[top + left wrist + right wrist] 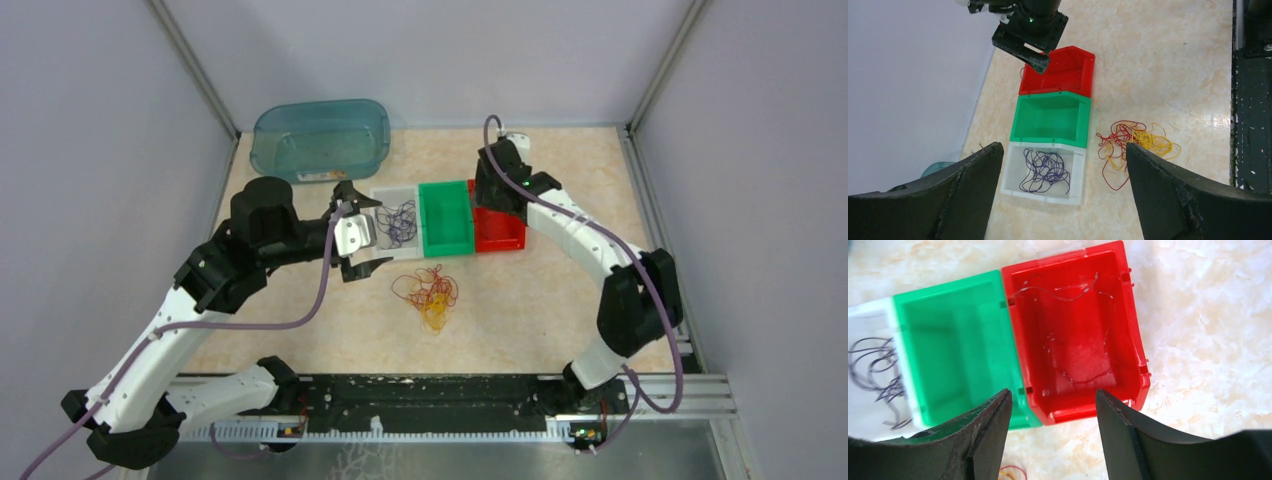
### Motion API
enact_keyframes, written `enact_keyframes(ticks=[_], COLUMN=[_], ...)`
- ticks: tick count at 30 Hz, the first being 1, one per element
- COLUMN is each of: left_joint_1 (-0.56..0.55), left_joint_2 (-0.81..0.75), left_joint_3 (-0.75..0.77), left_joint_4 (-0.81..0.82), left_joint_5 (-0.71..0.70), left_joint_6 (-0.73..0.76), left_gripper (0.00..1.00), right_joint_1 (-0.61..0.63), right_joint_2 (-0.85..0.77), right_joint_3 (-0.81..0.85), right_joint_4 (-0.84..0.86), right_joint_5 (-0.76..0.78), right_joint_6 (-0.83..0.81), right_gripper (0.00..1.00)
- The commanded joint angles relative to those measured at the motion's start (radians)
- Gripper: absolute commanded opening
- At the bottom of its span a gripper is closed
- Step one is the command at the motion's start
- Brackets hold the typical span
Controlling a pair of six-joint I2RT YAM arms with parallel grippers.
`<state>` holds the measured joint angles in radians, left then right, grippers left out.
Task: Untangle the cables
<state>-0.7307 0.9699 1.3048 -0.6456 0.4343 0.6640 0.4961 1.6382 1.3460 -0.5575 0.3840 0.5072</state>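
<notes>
A thin cable [1068, 298] is seen in the red bin [1135, 355] under the parted, empty right gripper [1053, 395], which should be lowered to the cable. The red-yellow tangle [1130, 140] is left on the tabletop [1173, 65] before the wide-open left gripper [1063, 147].

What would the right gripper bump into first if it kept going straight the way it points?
Most likely the red bin: the right gripper points down into it, jaws apart. A thin red cable lies inside, so it might touch that before the bin's floor. Depth is hard to judge.
</notes>
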Motion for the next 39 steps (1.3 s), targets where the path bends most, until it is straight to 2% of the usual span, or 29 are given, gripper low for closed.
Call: enact_keyframes(ticks=[1, 7, 15, 25, 29, 34, 39], left_joint_1=[-0.003, -0.002, -0.003, -0.002, -0.002, -0.002, -0.002], left_joint_2=[-0.005, -0.002, -0.008, -0.016, -0.02, -0.026, -0.024], left_joint_3=[0.031, 0.032, 0.026, 0.013, 0.012, 0.008, 0.006], left_joint_4=[-0.013, -0.006, -0.006, -0.003, -0.001, -0.001, 0.007], left_joint_5=[0.01, 0.012, 0.004, -0.002, -0.004, -0.008, -0.002], left_joint_6=[0.009, 0.009, 0.01, 0.023, 0.024, 0.026, 0.027], left_gripper=[0.97, 0.97, 0.97, 0.97, 0.97, 0.97, 0.97], right_joint_1=[-0.025, -0.077, -0.085, -0.086, -0.085, -0.086, -0.086], right_joint_2=[-0.113, -0.048, 0.232, 0.339, 0.353, 0.304, 0.256], right_joint_3=[-0.022, 0.091, 0.356, 0.389, 0.381, 0.312, 0.211], right_joint_4=[0.021, 0.052, 0.01, 0.028, 0.036, 0.064, 0.104], right_joint_5=[-0.15, -0.191, -0.103, 0.01, 0.004, 0.013, 0.033], right_joint_6=[-0.036, -0.019, -0.044, -0.046, -0.034, -0.019, -0.009], right_gripper=[0.63, 0.62, 0.56, 0.46, 0.37, 0.16, 0.0])
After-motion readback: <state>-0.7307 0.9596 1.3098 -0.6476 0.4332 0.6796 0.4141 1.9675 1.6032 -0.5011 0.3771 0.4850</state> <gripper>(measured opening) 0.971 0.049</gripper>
